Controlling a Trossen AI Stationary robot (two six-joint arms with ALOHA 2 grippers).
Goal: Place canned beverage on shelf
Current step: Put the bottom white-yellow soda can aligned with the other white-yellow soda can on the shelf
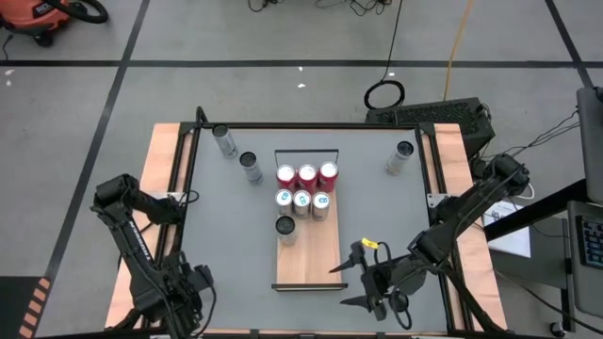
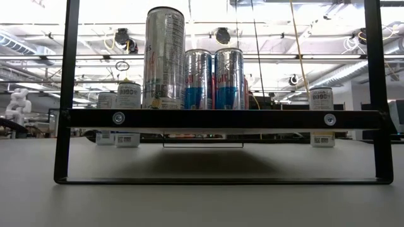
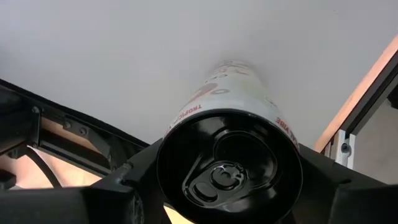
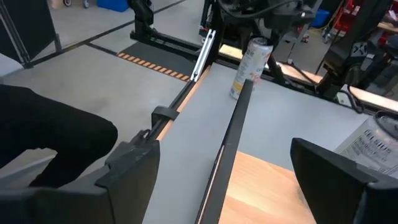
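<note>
Light-wood shelf (image 1: 316, 254) lies mid-tabletop (image 1: 226, 235), its long axis running from the far edge to the near one, wire rail (image 1: 306, 152) at the far short end. It carries seven upright cans: a row of three red cans (image 1: 306, 174) by the rail, three blue-and-silver cans (image 1: 301, 201) just in front of them, and a single silver can (image 1: 285, 226) on the left side. The near half of the board is bare wood.

The pale canned beverage (image 4: 250, 62) stands on end on the grey tabletop near its near-left corner, off the shelf and well apart from it. Its top faces the left wrist camera, and the left end effector (image 3: 230, 186) grasps it, a finger at each side.

The right end effector (image 1: 363, 278) hovers released just beside the shelf's near right corner, nothing between its fingers.

Three loose cans stand on the tabletop: two (image 1: 224, 139) (image 1: 250, 165) left of the rail, one (image 1: 399, 155) at the far right.
</note>
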